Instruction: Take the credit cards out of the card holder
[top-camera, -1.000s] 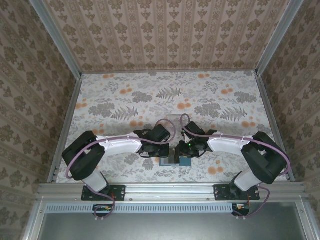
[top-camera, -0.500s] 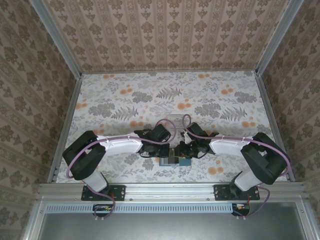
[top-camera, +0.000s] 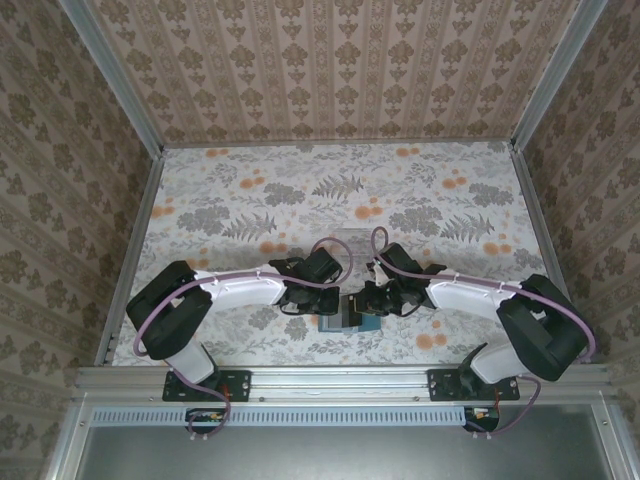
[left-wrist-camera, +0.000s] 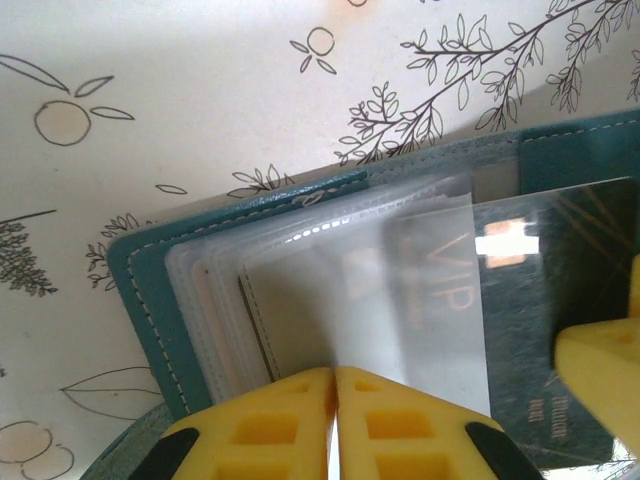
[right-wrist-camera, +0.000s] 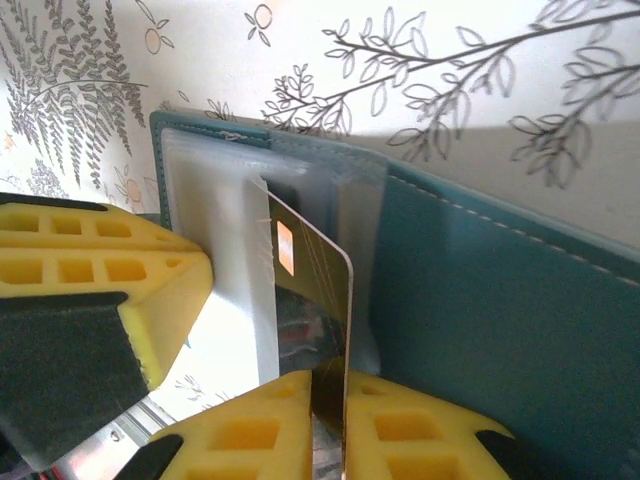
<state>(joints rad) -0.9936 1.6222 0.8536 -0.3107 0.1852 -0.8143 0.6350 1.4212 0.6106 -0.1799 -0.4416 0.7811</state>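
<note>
The teal card holder (top-camera: 350, 322) lies open near the table's front edge, between both grippers. In the left wrist view its teal edge (left-wrist-camera: 135, 290) frames a stack of clear sleeves. My left gripper (left-wrist-camera: 333, 375) is shut on the top sleeve (left-wrist-camera: 330, 300). A dark credit card (left-wrist-camera: 540, 330) marked VIP sticks partly out of that sleeve to the right. In the right wrist view my right gripper (right-wrist-camera: 328, 378) is partly open around this dark card (right-wrist-camera: 305, 280), which stands on edge above the holder's teal panel (right-wrist-camera: 480, 330). A faint pinkish card edge (left-wrist-camera: 197, 300) shows through the sleeves.
A clear plastic box (top-camera: 338, 243) stands just behind the two grippers. Metal rails (top-camera: 128, 260) and patterned walls bound the floral table on three sides. The left gripper's yellow finger (right-wrist-camera: 100, 270) sits close beside the dark card.
My right gripper's jaws have narrowed around the dark card, and the right arm's elbow has shifted slightly right. The left arm has stayed put, gripping the sleeve.
</note>
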